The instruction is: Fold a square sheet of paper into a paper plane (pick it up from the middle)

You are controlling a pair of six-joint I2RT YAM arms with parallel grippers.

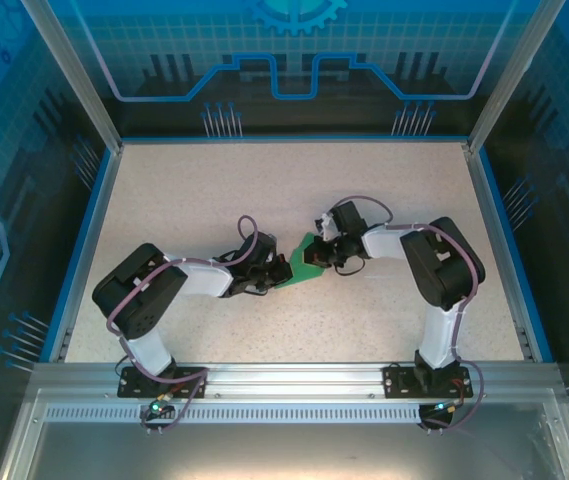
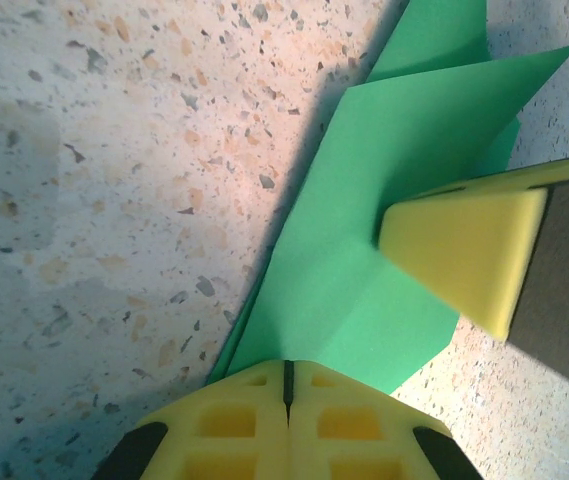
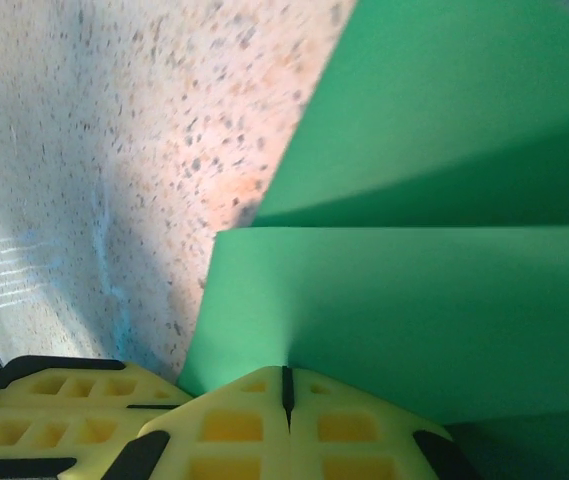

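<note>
Centrally, left gripper [image 2: 286,374] and right gripper [image 3: 286,386] clamp half-folded paper plane [image 1: 310,262].

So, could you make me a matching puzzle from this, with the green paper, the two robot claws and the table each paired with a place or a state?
1. bright-green creased sheet of paper
2. left gripper
3. right gripper
4. speckled beige tabletop

A. shut on the paper's right end
B. spreads beneath both arms
C. held at both ends
D. shut on the paper's left end

Pairs: 1-C, 2-D, 3-A, 4-B
</note>
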